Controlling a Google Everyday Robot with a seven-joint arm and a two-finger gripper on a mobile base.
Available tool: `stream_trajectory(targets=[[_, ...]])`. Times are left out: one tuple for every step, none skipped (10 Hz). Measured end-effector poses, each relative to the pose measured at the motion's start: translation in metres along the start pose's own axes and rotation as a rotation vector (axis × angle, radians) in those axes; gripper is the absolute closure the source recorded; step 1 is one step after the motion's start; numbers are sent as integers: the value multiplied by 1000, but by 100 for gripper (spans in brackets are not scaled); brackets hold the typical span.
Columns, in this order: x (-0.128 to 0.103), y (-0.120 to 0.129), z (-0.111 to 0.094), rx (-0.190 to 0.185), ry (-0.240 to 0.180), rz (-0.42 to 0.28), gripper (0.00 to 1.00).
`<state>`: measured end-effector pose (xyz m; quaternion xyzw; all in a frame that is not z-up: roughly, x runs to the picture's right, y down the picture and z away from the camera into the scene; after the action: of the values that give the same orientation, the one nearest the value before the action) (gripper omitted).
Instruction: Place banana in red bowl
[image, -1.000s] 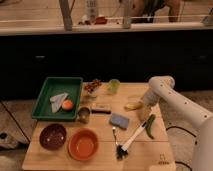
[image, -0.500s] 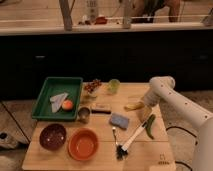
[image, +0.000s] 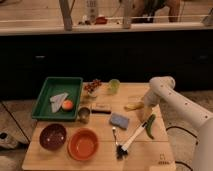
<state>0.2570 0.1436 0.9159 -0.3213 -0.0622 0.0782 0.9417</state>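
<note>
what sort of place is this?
Likely a lab or office test station: a wooden table staged with a green tray, red bowl and banana, by a dark counter. The hand is beside the banana.

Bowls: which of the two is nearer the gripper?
The red bowl, lying right of the dark purple bowl; the gripper hangs beside the banana, farther right.

You will find no text, brand or number here that you can read. One thing that looks printed is a small dark mark (image: 161, 160) on the tabletop (image: 104, 129), near its front right corner, and it is too small to make out. The tool (image: 143, 106) hangs low over the right side of the tabletop, just beside the banana (image: 133, 106), and no lettering shows on it either.
</note>
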Motion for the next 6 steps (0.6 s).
stream_trajectory(targets=[[-8, 0, 3, -4, 1, -24, 21], [-11, 0, 3, -3, 1, -37, 25], [-13, 1, 4, -3, 1, -50, 35], [-15, 0, 3, -1, 2, -62, 46], [-18, -1, 2, 1, 2, -73, 55], [-20, -2, 1, 4, 4, -82, 66]])
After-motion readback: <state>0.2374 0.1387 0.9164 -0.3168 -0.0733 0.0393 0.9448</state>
